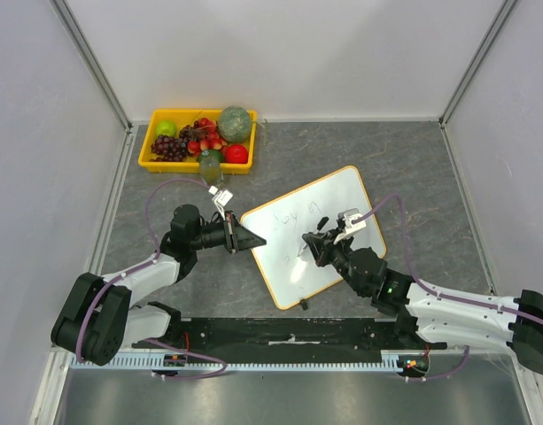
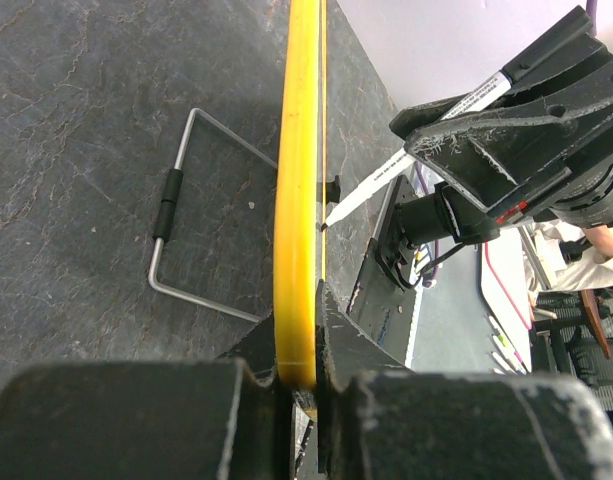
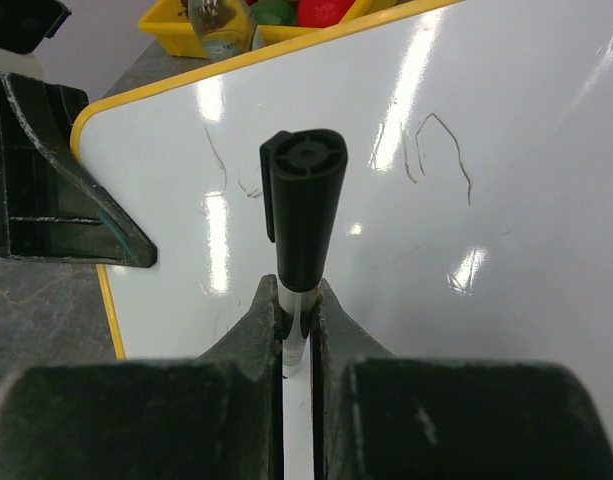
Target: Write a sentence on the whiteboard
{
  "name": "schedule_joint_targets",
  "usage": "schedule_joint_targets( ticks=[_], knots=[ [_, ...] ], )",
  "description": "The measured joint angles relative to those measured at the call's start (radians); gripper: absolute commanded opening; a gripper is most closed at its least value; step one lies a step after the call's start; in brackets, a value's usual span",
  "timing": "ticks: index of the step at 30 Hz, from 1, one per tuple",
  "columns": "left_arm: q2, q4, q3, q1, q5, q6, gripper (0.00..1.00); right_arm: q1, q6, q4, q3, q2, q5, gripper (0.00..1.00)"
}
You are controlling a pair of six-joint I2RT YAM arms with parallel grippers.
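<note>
The whiteboard (image 1: 329, 208), white with an orange-yellow frame, lies tilted at mid-table. Thin dark marker strokes (image 1: 299, 216) cross its upper part and also show in the right wrist view (image 3: 441, 145). My left gripper (image 1: 251, 240) is shut on the board's left frame edge (image 2: 298, 200), one finger on each face. My right gripper (image 1: 314, 248) is over the board's middle, shut on a white marker (image 2: 406, 160) with a black end (image 3: 304, 195). The marker's tip touches the board face in the left wrist view. In the right wrist view the tip is hidden.
A yellow tray (image 1: 152, 161) of fruit stands at the back left, with a small glass object (image 1: 209, 165) just in front of it. A bent wire stand (image 2: 171, 215) is behind the board. Grey walls enclose the table.
</note>
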Motion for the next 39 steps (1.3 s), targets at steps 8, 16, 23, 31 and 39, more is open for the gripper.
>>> schedule_joint_targets(
  ticks=[8,16,23,31,39],
  knots=[
    [0.0,0.0,0.0,0.0,0.0,0.0,0.02,0.0,-0.004,0.006,-0.001,-0.003,0.021,0.0],
    [0.0,0.0,0.0,0.0,0.0,0.0,0.02,0.0,-0.014,0.023,0.0,0.007,0.021,0.0],
    [0.0,-0.001,0.0,0.0,0.0,0.0,0.02,0.0,-0.014,0.079,0.004,0.046,-0.006,0.0],
    [0.0,-0.001,0.0,0.0,0.0,0.0,0.02,0.004,-0.01,0.081,0.004,0.055,-0.034,0.0],
    [0.0,-0.001,0.0,0.0,0.0,0.0,0.02,0.006,0.026,0.063,0.003,0.061,-0.05,0.0]
  ],
)
